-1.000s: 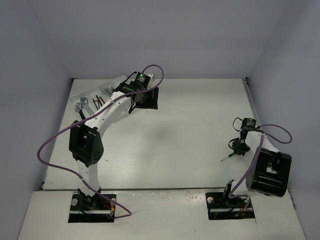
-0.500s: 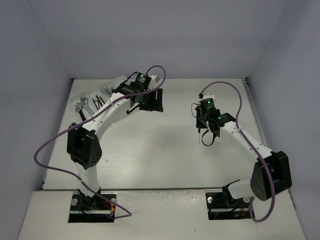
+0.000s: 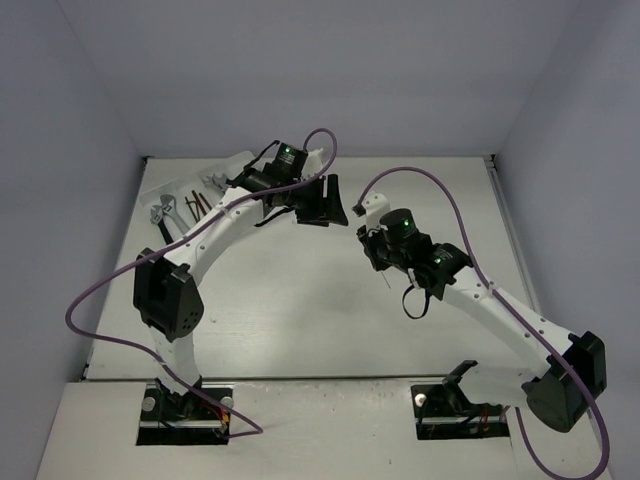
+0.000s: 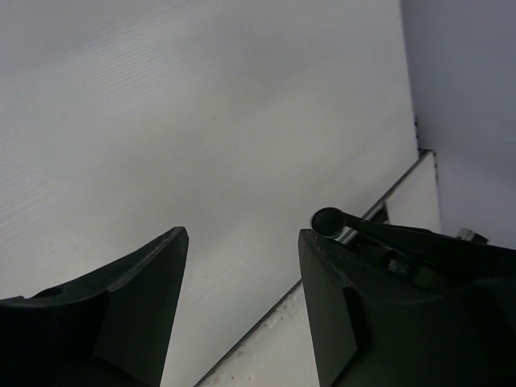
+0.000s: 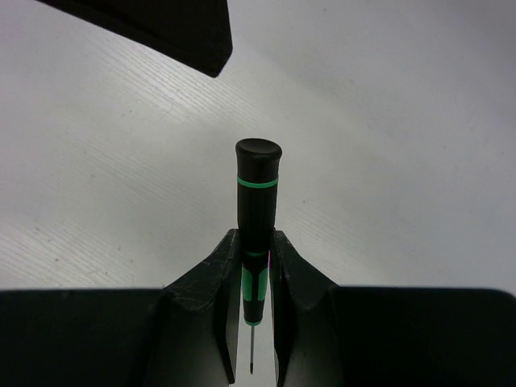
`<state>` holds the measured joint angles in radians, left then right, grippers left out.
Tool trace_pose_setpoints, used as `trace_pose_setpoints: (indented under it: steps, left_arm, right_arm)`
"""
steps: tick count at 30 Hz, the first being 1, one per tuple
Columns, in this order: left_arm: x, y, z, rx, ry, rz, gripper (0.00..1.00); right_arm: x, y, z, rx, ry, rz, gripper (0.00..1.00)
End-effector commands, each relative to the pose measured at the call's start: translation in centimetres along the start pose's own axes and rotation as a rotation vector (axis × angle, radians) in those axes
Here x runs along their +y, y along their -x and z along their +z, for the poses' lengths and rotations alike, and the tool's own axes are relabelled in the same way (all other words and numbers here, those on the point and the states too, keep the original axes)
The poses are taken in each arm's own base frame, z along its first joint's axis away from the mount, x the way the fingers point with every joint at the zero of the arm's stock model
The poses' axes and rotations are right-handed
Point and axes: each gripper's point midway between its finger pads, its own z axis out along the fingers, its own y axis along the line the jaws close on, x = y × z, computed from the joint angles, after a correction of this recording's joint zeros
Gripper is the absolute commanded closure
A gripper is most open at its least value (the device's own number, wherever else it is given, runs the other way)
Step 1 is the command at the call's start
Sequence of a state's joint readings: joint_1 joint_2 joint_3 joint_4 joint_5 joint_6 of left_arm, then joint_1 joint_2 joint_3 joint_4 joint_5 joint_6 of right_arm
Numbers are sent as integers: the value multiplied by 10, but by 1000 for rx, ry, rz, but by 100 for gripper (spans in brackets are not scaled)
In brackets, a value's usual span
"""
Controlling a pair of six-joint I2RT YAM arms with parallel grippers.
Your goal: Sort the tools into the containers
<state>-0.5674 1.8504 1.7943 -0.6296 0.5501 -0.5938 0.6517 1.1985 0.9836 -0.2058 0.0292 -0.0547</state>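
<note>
My right gripper (image 5: 256,242) is shut on a black screwdriver with green marks (image 5: 258,189); its handle sticks out past the fingertips and its thin shaft points back between the fingers. In the top view this gripper (image 3: 384,256) hovers over the table's middle. My left gripper (image 3: 322,206) is open and empty just left of it; its spread fingers (image 4: 141,290) frame bare table. The white tray (image 3: 228,165) lies at the far left and holds silver wrenches (image 3: 163,211) and dark hex keys (image 3: 196,200). The left arm hides part of it.
The tip of a left gripper finger (image 5: 169,28) shows at the top left of the right wrist view. Parts of the right arm (image 4: 419,250) show beside the left gripper's right finger. Grey walls enclose the table on three sides.
</note>
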Motion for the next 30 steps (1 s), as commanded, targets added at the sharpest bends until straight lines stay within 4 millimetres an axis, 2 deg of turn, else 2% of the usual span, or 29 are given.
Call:
trace_pose_setpoints:
  steps: [1, 11, 19, 22, 26, 28, 30]
  left_arm:
    - [-73, 20, -32, -143, -231, 18, 46]
    - [-90, 0, -2, -78, -255, 15, 46]
    - [-79, -6, 16, -63, -208, -14, 47]
    - [-79, -7, 18, -64, -203, -11, 60]
    - [-78, -7, 17, -71, -196, -8, 97]
    - [-78, -7, 17, -73, -195, -8, 100]
    - [-76, -7, 17, -79, -189, -1, 100]
  right_arm:
    - [1, 29, -11, -95, 11, -9, 100]
    - [3, 38, -17, -144, 22, 24, 100]
    - [11, 39, -20, -160, 62, 47, 100]
    - [10, 36, -21, -159, 58, 54, 100]
    - [8, 34, -21, -158, 46, 62, 100]
    - [7, 34, -21, -159, 40, 64, 95]
    - [5, 34, -21, -159, 29, 71, 84]
